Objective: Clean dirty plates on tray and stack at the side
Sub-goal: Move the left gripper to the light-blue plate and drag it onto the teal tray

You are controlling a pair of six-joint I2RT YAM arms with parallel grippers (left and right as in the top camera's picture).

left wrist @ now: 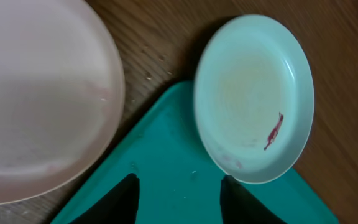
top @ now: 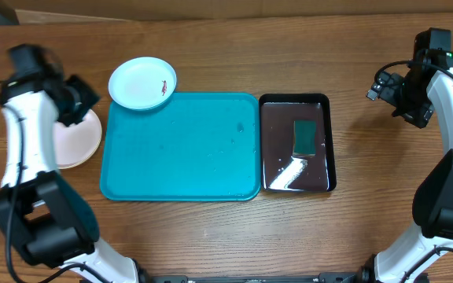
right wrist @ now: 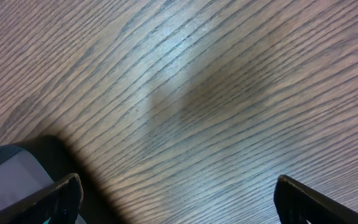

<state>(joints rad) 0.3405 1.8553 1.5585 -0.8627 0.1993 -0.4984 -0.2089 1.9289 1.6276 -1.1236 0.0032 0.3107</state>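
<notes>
Left fingers (left wrist: 123, 200) part-open, empty, near the tray's (top: 179, 149) 10 o'clock corner, by the stained plate (top: 142, 82). Right fingers (right wrist: 319, 202) wide, empty.

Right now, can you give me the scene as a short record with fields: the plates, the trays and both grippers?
stained plate: small round light-blue-rimmed plastic plate, resting over the tray's far-left corner, red-brown stain inside
second plate: pale pink round plate, on the wooden table, left of the tray
tray: large flat turquoise plastic tray
side tray: smaller glossy black tray, right of the turquoise one, holding a green sponge
left gripper: open, empty, near both plates
right gripper: open, empty, above bare wood
</notes>
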